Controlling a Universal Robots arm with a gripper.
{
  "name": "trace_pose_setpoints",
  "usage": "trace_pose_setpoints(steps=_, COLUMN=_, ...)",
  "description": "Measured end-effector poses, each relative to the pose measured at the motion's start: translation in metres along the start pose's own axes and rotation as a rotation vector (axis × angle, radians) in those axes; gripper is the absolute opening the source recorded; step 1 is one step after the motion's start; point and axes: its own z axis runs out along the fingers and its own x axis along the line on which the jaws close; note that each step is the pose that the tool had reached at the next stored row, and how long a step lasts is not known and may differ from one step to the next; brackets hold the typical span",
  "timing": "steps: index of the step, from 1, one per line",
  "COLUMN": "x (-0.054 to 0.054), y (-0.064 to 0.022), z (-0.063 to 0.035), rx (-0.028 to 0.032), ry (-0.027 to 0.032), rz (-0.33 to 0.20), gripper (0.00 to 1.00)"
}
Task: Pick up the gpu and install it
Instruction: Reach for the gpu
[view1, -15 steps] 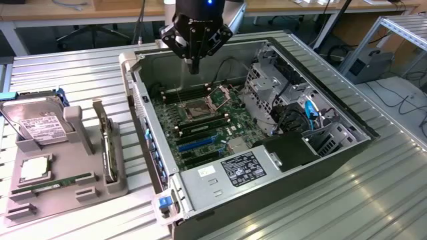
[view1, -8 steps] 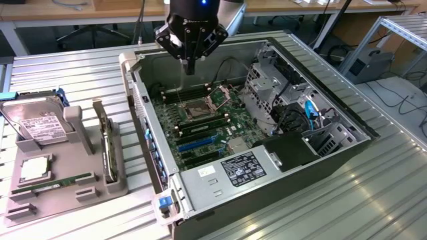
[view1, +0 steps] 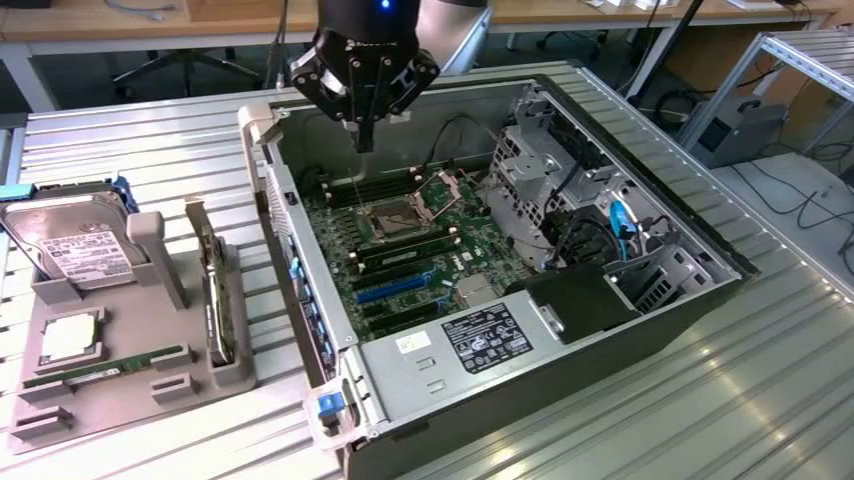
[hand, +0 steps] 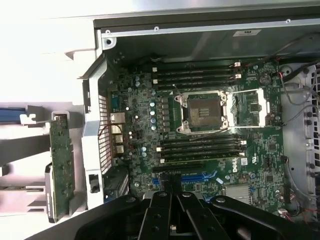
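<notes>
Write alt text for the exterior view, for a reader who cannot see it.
A robot arm's gripper, fingers shut and holding nothing, hangs over the motherboard inside an open computer case on a metal table. At the exterior view's left, the gpu stands on edge in a grey holder, beside a hard drive.

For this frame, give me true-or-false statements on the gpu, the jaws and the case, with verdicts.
1. The gpu stands on edge in the gray holder. True.
2. The jaws are shut on the gpu. False: they are shut on nothing, above the open computer case.
3. The hard drive lies inside the case. False: it stands in the holder.
4. The motherboard is exposed. True.
</notes>
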Motion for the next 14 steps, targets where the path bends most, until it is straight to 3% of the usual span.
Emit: trace_pose_setpoints(steps=14, x=0.018, y=-0.0013, z=-0.0005, rx=0.0, ry=0.0, rz=0.0, gripper=0.11)
